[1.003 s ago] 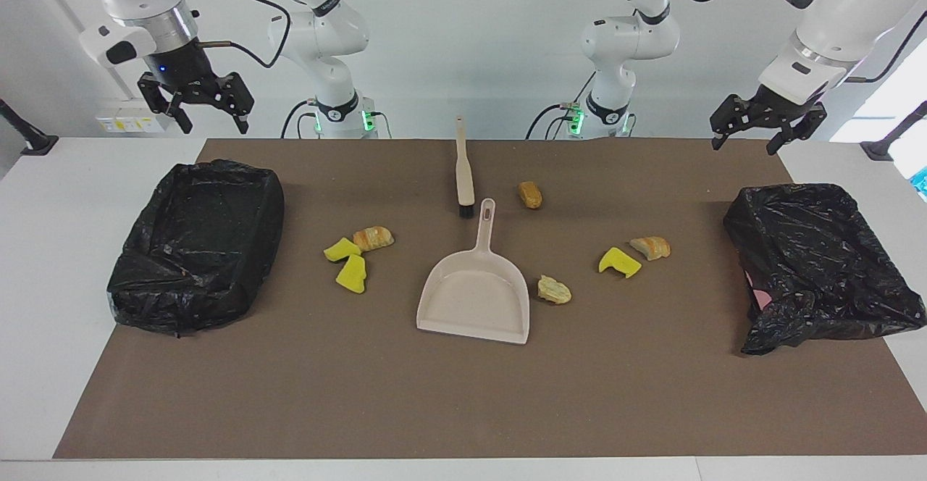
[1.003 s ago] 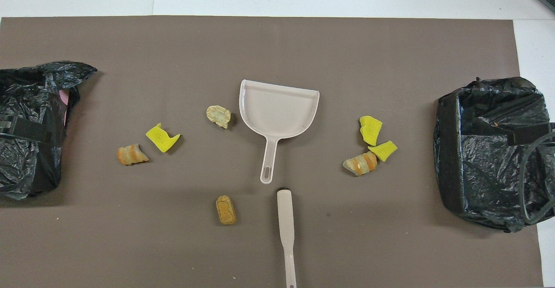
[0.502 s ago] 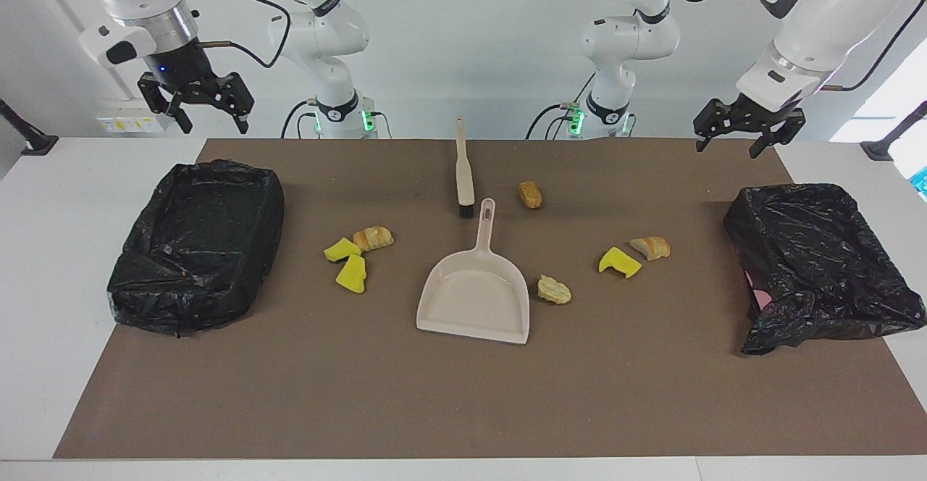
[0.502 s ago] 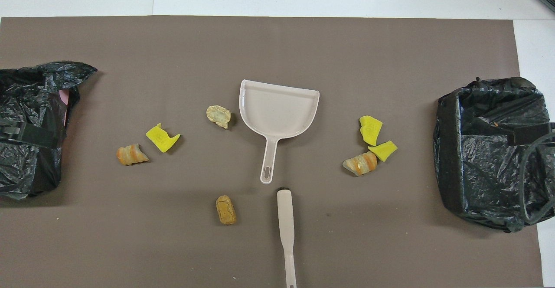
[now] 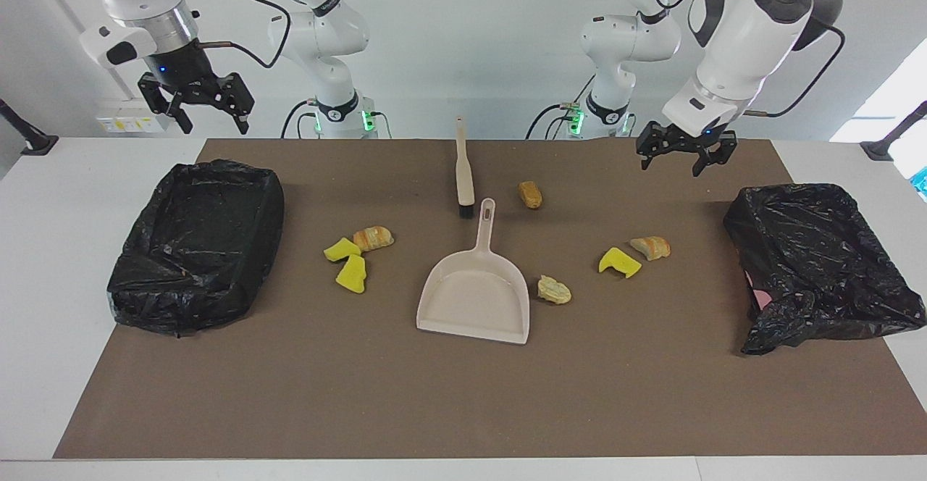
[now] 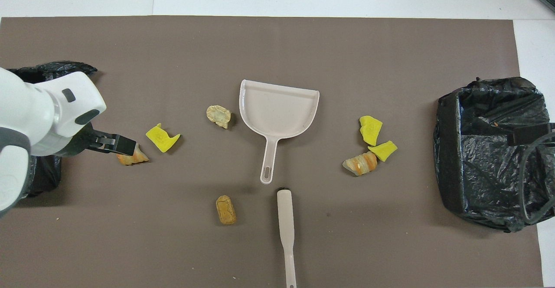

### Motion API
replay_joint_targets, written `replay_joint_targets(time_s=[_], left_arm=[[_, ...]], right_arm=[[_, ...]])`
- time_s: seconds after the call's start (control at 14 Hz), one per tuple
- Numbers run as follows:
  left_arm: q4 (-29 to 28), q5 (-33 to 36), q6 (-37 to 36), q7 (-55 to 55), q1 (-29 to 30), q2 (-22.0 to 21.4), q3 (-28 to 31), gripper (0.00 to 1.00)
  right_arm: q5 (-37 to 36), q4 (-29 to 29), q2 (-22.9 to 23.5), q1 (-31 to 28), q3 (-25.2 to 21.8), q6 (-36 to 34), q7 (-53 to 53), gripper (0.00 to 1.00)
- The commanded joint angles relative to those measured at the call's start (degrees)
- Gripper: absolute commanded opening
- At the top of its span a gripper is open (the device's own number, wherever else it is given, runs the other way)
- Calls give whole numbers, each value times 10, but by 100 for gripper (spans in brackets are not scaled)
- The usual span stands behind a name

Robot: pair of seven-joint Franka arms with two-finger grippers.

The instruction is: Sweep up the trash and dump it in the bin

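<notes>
Facing view shows nothing done yet: my right gripper (image 5: 212, 122) waits, jaws wide and empty, above a black-lined bin (image 5: 195, 242). All seven chunks of trash (image 5: 350, 274) lie mid-mat around the untouched brush (image 5: 463, 169) and dustpan (image 5: 474, 300), and my left gripper (image 5: 672, 166), also wide and empty, hangs over the mat (image 5: 434, 394), near the other bin (image 5: 818, 264). The overhead view shows my right gripper at its right edge and makes my left seem to touch an orange chunk (image 6: 134, 158); only the facing view shows it well clear above.
</notes>
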Motion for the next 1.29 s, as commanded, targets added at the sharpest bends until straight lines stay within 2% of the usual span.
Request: replay_joint_targets(time_s=[0.0,0.43,0.65,1.22], left_arm=[[-69,-1,49,-35,-41,-37,9,100],[-149,-2,130,-123,-124,-50,9,100],[-175,-2,143,-162,-167,-50,8,100],[-261,-5,262,-359,-349,-36,9,100]], right_arm=[[3,-10,-8,-5,0,2,-11,100],[3,-10,-8,-5,0,1,-11,100],[3,-10,-8,-5,-1,1,-11,100],[3,-10,-8,-5,-1,1,-11,100]])
